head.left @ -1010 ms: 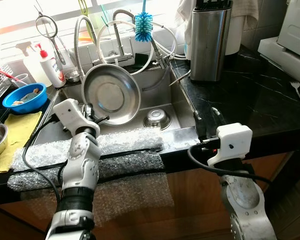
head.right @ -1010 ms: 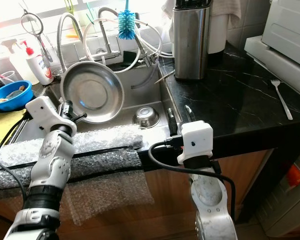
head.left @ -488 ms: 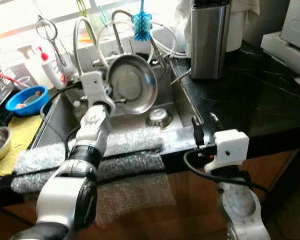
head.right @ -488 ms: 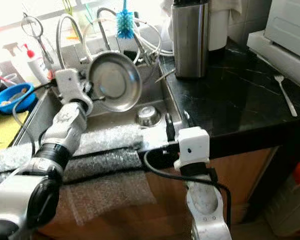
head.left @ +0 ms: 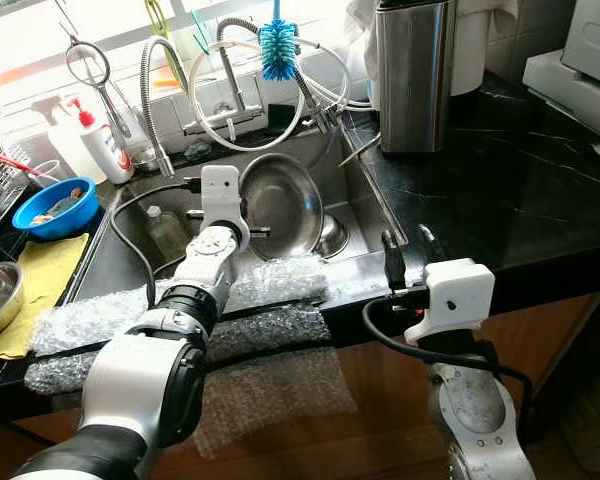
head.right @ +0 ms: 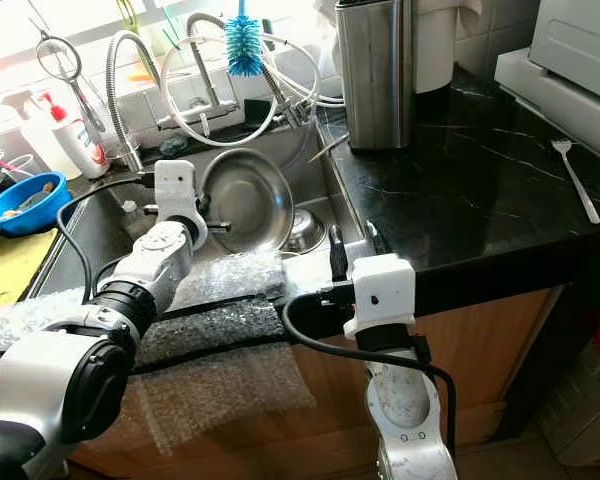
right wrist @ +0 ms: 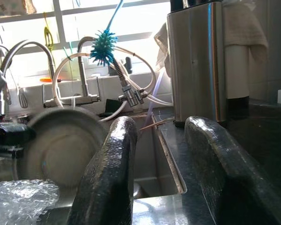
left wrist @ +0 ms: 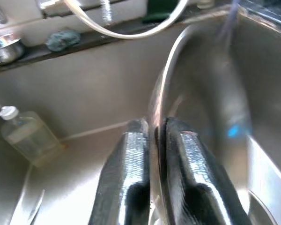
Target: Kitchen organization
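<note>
Steel pan (head.left: 280, 205) — a shallow, shiny dish — stands nearly on edge inside the sink (head.left: 365, 205), its hollow face turned toward the black countertop (head.left: 500, 190) and its lower rim just above or against a small steel bowl (head.left: 330, 236) on the sink floor; I cannot tell whether they touch. The left gripper (left wrist: 153, 136) holds it by the rim alone, the two fingers (left wrist: 131, 159) pinched tight with the thin metal edge between them, as the left wrist view shows. A small clear bottle (head.left: 166, 232) stands on the sink floor beside the arm.

The right gripper (right wrist: 161, 140) hangs at the counter's front edge, fingers spread wide and holding nothing.

The grip looks like the weak point. A pinch on a slick steel rim, with the whole weight of the dish hanging off to one side, could let the pan pivot or slide out — and it would then clatter onto the bowl below. Tilting it further or swinging it quickly would make that likelier. The faucet hoses (head.left: 245, 95) and the blue bottle brush (head.left: 277, 48) hang close behind, so a lift toward the back could snag them. The bubble wrap (head.left: 180, 310) over the sink's front edge sits under the left forearm and could be dragged as the arm withdraws.
</note>
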